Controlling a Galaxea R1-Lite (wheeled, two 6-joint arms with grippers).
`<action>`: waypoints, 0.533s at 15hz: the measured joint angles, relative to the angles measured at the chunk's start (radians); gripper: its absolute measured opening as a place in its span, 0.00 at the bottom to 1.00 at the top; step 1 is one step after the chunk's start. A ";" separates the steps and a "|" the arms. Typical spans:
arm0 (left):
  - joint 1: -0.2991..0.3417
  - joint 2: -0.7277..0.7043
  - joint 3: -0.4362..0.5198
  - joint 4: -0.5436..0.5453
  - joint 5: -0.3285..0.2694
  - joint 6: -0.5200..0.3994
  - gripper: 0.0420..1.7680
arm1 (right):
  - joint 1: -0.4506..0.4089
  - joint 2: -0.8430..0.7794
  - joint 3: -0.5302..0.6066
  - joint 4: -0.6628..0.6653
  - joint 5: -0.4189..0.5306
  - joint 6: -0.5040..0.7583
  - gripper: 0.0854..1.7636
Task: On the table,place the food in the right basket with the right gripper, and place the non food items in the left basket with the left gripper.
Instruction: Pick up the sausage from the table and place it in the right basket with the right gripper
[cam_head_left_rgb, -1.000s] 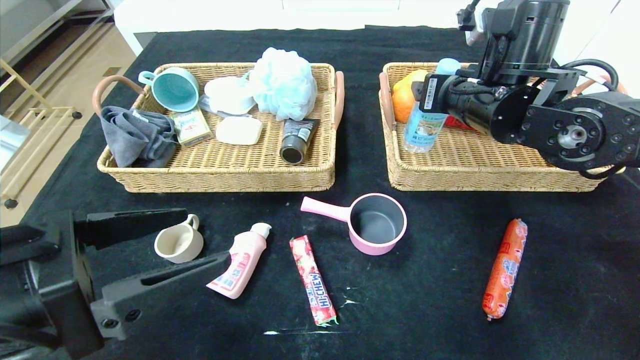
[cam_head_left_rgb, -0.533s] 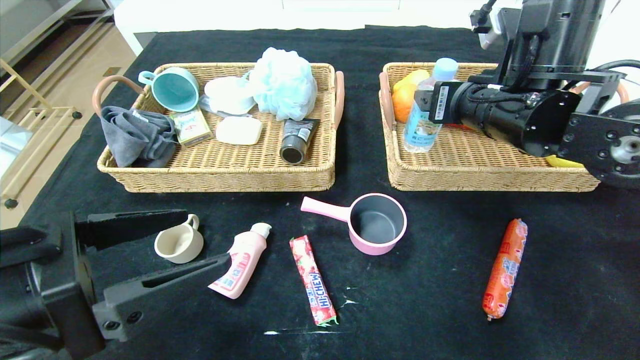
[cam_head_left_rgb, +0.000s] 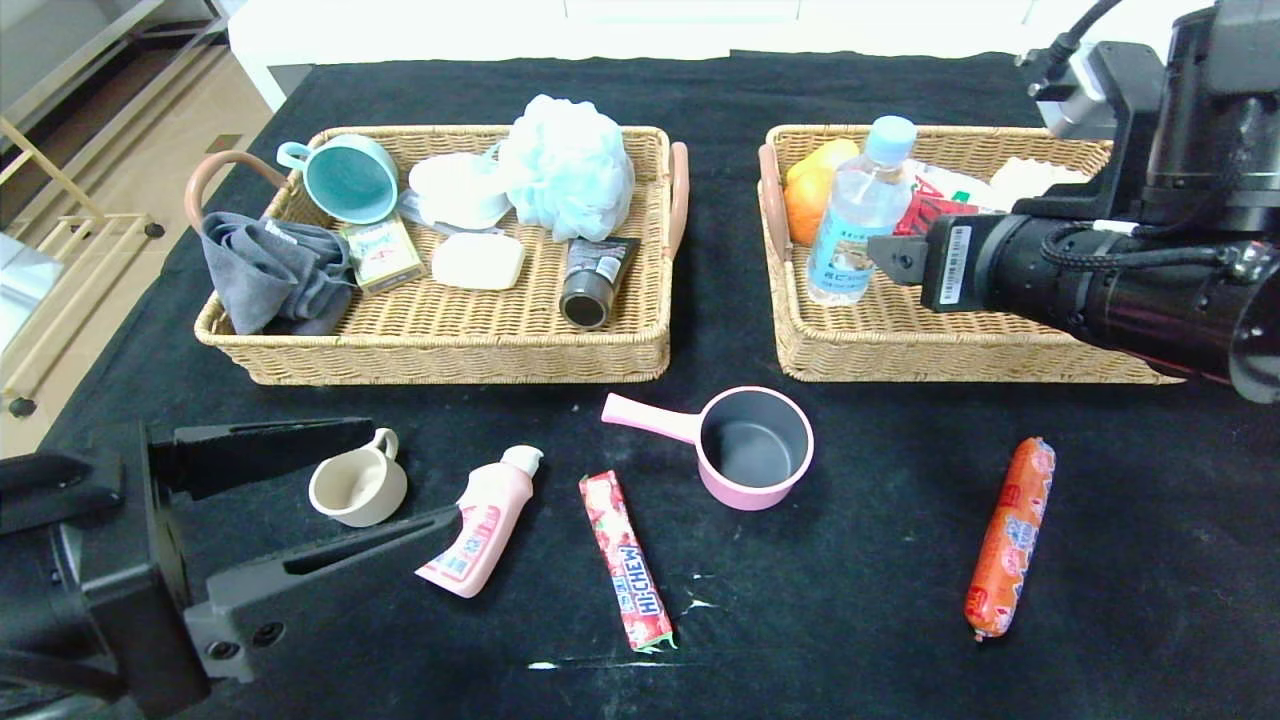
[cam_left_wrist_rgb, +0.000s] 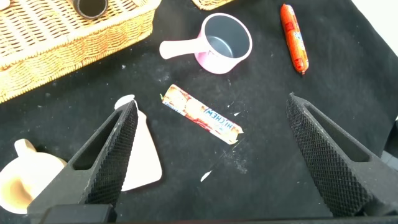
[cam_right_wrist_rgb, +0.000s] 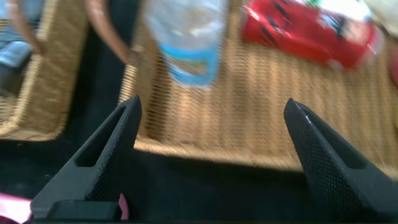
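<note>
**A:** Where is the clear bottle (cam_head_left_rgb: 858, 215) relative to the right gripper (cam_right_wrist_rgb: 211, 155)?

**B:** It stands upright in the right basket (cam_head_left_rgb: 900, 345), near that basket's left end, beside an orange fruit (cam_head_left_rgb: 806, 205). The right gripper hangs over the basket's front part with its fingers spread wide and nothing between them; the bottle is just ahead of the fingertips, apart from them.

**A:** And the other food?

**B:** The orange sausage stick (cam_head_left_rgb: 1008, 537) lies on the table (cam_head_left_rgb: 880, 600) in front of the right basket, well apart from that gripper. The Hi-Chew candy stick (cam_head_left_rgb: 627, 560) lies near the table's middle, between the pink squeeze bottle (cam_head_left_rgb: 478, 525) and the pink saucepan (cam_head_left_rgb: 745, 448).

**A:** What about the left side?

**B:** The left gripper (cam_head_left_rgb: 400, 475) hovers at the near left corner, jaws wide apart, holding nothing. The small beige cup (cam_head_left_rgb: 358, 486) sits outside its two fingers, and the squeeze bottle lies just off the tip of the nearer finger. The left basket (cam_head_left_rgb: 450, 350) is farther back, already holding a teal mug (cam_head_left_rgb: 345, 177) and a grey cloth (cam_head_left_rgb: 272, 277).
</note>
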 joint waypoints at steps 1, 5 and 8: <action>0.000 0.000 0.000 0.000 0.000 0.004 0.97 | 0.001 -0.020 0.020 0.038 -0.027 0.046 0.95; 0.000 0.001 0.001 0.001 0.000 0.006 0.97 | 0.001 -0.090 0.051 0.293 -0.036 0.195 0.96; 0.000 0.003 0.002 0.001 0.000 0.006 0.97 | -0.010 -0.125 0.049 0.438 -0.026 0.327 0.96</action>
